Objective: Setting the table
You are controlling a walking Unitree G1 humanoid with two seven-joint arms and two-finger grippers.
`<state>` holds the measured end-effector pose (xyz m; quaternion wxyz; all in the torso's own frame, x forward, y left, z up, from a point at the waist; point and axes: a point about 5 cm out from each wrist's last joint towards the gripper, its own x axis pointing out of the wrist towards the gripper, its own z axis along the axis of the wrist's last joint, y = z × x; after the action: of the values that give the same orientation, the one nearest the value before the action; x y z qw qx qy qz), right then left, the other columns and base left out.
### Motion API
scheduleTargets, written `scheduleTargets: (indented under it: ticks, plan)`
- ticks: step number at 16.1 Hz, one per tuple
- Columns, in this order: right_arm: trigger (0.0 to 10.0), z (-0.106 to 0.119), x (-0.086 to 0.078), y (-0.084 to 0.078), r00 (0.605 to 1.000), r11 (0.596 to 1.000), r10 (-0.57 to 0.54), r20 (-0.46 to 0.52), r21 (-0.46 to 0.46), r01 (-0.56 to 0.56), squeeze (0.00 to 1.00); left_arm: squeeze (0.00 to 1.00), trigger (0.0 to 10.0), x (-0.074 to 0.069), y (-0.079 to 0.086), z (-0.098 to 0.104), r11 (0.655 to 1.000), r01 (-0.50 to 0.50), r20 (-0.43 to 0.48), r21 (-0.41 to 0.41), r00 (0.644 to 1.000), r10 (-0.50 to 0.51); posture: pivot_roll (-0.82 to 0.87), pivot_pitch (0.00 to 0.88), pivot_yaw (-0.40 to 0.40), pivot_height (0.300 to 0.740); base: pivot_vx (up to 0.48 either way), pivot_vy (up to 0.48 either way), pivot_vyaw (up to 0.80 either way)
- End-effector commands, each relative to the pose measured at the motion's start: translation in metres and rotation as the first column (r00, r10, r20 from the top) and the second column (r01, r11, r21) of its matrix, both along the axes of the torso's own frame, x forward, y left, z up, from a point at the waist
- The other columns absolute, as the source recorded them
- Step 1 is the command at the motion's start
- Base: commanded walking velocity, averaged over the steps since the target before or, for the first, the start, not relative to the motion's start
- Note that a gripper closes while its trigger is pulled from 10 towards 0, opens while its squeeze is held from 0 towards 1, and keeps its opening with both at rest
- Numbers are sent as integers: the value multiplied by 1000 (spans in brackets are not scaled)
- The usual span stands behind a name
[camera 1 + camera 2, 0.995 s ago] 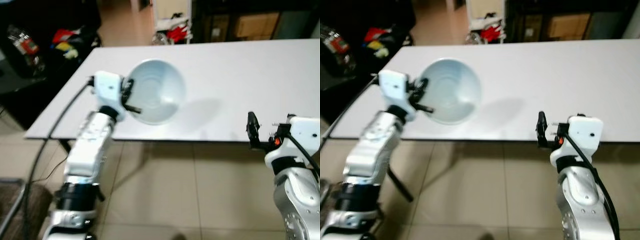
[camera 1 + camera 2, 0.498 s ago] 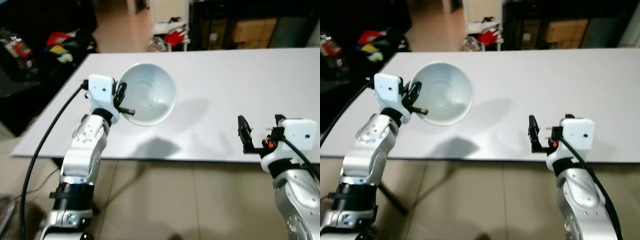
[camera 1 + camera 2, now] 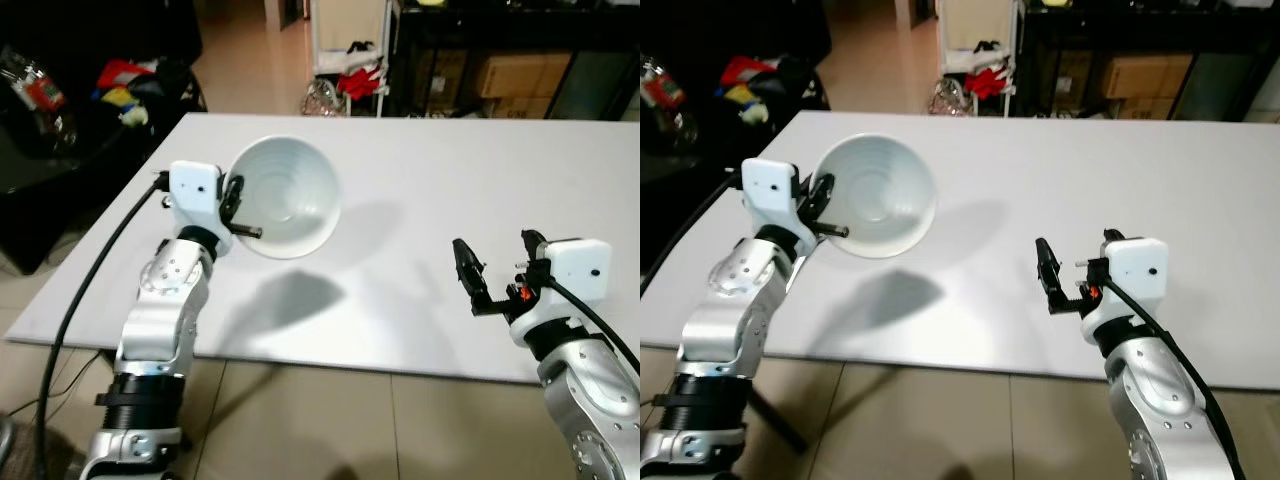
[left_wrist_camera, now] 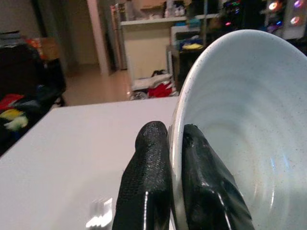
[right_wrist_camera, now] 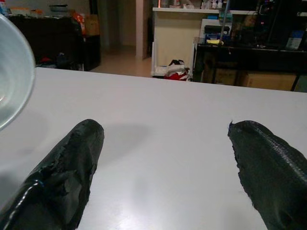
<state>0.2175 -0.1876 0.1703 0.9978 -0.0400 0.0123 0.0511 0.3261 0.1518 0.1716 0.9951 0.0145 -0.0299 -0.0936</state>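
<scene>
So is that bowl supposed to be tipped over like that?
It does look odd. The white bowl is held in the air above the table, tipped on its side with its opening facing sideways. The left end effector pinches its rim. It looks empty, so nothing spills. The right end effector hovers open over the table.

The deep round ceramic bowl (image 3: 286,196) was white with a pale blue-grey cast inside, faintly ringed and dotted with tiny dark speckles near its rim. The flat rectangular worktop (image 3: 420,170) was plain matte white, with a soft grey shadow beneath the bowl. Both arms were silver with white wrist housings; the left end effector (image 4: 165,184) had textured black fingers (image 4: 146,182), and the right end effector (image 5: 163,177) black ones too, with a small red-orange light at its wrist. The tiled floor (image 3: 300,420) was beige.
</scene>
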Motion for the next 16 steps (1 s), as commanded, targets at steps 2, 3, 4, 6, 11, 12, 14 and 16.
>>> scheduleTargets:
  ticks: [2,3,4,6,11,12,14,16]
  plan:
    - [10000,2,0,-4,1000,1000,0,6,0,0,0,0,10000,3,-7,10,1000,22,36,6,999,-22,-60,0,48,740,371,0,0]
    - [10000,2,0,-5,1000,1000,4,4,-4,-4,0,0,10000,3,-7,9,1000,22,34,6,999,-23,-63,0,50,740,371,0,0]
    - [10000,1,-1,-6,1000,1000,3,-2,-2,-3,0,0,10000,4,-7,10,1000,25,33,6,999,-25,-63,0,53,740,371,0,0]
    - [10000,1,-1,-7,1000,1000,6,-2,-2,-6,0,0,10000,5,-7,10,1000,28,32,5,999,-28,-65,0,57,740,369,0,0]
    - [10000,0,-2,-6,1000,1000,16,-8,-2,-16,0,0,10000,8,-8,7,1000,29,2,7,1000,-29,-67,0,63,740,356,0,0]
    - [10000,0,-2,-6,1000,1000,25,-14,0,-25,0,0,10000,10,-9,5,1000,29,-26,10,999,-29,-67,0,66,740,0,0,0]
    - [10000,-1,-2,-5,999,999,41,-32,19,-40,0,0,10000,17,-11,0,1000,30,-87,-5,996,-30,-68,0,71,740,0,0,0]
    - [10000,0,-3,-3,996,997,78,-40,27,-77,0,0,10000,26,-11,-4,1000,16,-150,-8,989,-17,-68,0,71,740,0,0,0]
